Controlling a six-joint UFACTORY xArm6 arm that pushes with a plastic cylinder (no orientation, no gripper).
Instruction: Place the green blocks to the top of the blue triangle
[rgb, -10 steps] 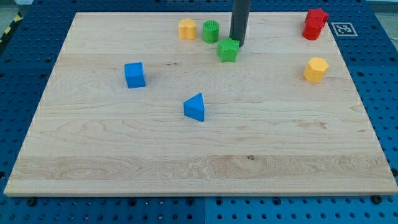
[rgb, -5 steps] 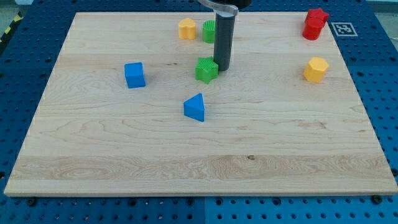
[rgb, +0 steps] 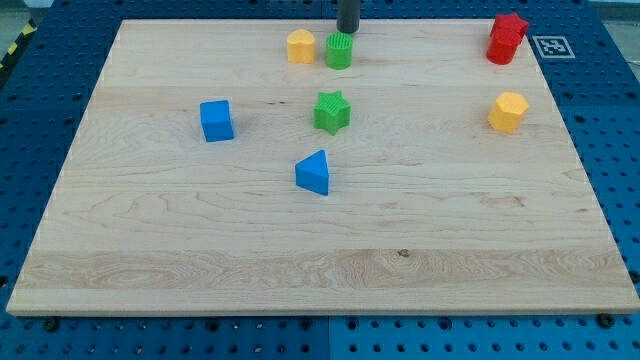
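Note:
The blue triangle (rgb: 313, 172) lies near the board's middle. A green star block (rgb: 331, 111) sits just above it, a little to the right, with a small gap between them. A green cylinder (rgb: 339, 50) stands near the view's top. My tip (rgb: 347, 31) is at the view's top edge, right behind the green cylinder on its upper right side, touching or nearly touching it. The rod's upper part runs out of view.
A yellow block (rgb: 300, 46) stands left of the green cylinder. A blue cube (rgb: 216, 120) is at the left. A yellow hexagonal block (rgb: 507, 111) is at the right. A red block (rgb: 506, 38) is at the top right corner.
My tip pushed the green star down and left towards the blue triangle, then left it and moved up to behind the green cylinder. The star has stayed put since.

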